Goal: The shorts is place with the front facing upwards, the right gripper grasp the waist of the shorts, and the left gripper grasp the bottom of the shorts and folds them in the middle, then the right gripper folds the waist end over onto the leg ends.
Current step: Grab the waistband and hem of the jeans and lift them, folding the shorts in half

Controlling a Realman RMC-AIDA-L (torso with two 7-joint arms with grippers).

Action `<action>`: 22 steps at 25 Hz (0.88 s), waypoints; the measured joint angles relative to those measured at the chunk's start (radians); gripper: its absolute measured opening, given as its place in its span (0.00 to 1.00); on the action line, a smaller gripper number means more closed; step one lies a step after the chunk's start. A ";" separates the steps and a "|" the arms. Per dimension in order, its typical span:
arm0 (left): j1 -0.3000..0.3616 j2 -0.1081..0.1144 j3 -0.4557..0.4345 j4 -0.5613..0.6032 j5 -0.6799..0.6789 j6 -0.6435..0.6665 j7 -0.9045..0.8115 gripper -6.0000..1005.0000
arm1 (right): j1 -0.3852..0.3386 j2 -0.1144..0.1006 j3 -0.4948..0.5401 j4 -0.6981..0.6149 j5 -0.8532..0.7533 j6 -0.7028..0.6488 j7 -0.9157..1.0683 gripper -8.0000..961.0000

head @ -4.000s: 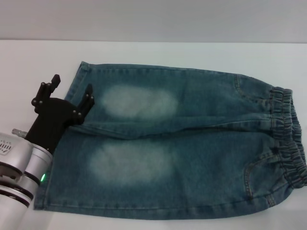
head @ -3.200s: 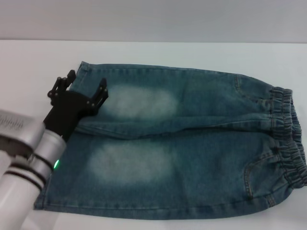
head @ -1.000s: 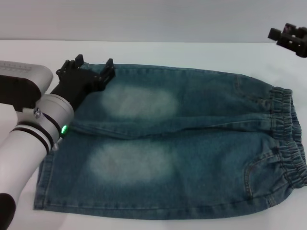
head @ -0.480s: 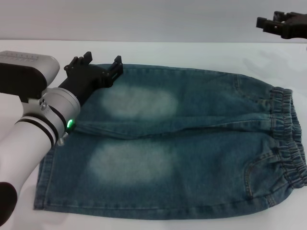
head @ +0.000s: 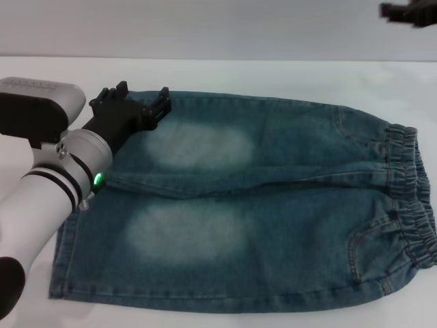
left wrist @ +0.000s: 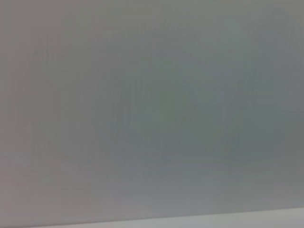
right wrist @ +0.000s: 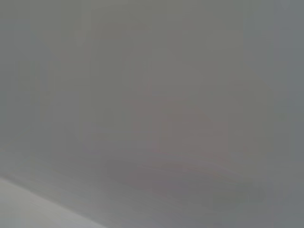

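- The shorts (head: 259,205) lie flat on the white worktop (head: 41,68), waist (head: 413,198) to the right, leg ends (head: 65,273) to the left.
- The left gripper (head: 140,104) has its fingers spread apart over the far left hem.
- The right gripper (head: 410,12) is far right, well apart; whether its fingers are spread or together, I cannot tell.

Table (head: 273,75): white, smooth, matte top; spans the full width of the head view, its far edge a straight line. Wall (head: 205,27): plain grey, unmarked, rising directly behind the table's far edge. Both wrist views: the same flat grey wall, with a thin pale strip at one edge. Light: soft, even, faint shadows.
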 joint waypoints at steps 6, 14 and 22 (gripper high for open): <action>0.001 -0.001 0.000 0.016 -0.001 -0.001 -0.002 0.80 | -0.078 -0.021 -0.118 0.059 -0.002 -0.079 0.395 0.66; -0.016 -0.001 -0.001 0.039 -0.001 -0.001 -0.002 0.80 | -0.165 -0.010 -0.113 0.047 -0.007 -0.091 0.351 0.66; -0.026 -0.003 0.004 0.044 -0.001 -0.003 -0.003 0.80 | -0.175 -0.003 -0.109 0.071 -0.089 -0.023 0.373 0.66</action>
